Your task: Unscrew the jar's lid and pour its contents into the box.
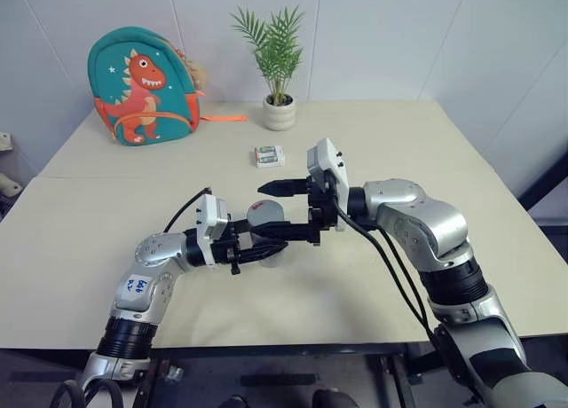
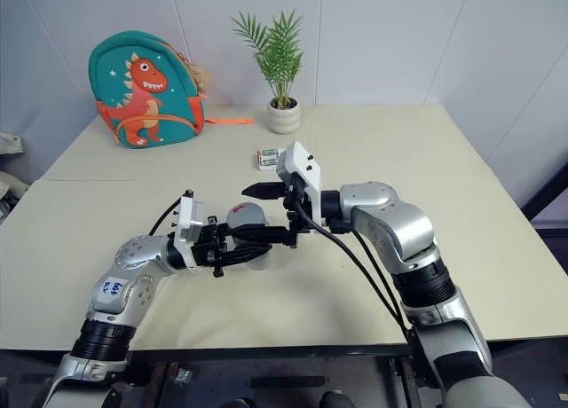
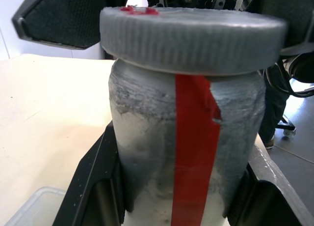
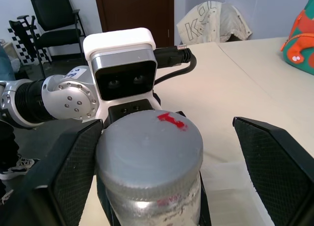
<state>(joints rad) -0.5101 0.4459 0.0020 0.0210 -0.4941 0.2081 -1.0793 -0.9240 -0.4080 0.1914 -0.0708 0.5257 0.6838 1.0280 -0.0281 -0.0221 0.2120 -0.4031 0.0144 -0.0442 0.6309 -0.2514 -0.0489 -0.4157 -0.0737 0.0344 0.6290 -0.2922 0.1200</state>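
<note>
The left claw (image 1: 266, 239) is clamping the grey jar (image 1: 264, 217) upright, above the desk (image 1: 373, 142) and in front of the robot. The right claw (image 4: 162, 152) is reaching in level from the right, fingers spread wide on both sides of the lid (image 4: 149, 150), not yet gripping it.

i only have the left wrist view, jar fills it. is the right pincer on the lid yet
Observer: Not yet. The right pincer is open, its fingers standing on either side of the lid with gaps.
Operator: is the lid still on
Observer: Yes, it sits on the jar, which the left pincer holds above the table.
Operator: anything else on the table
Observer: A dinosaur backpack, a potted plant and a small white-and-green packet, all beyond the jar.
</note>
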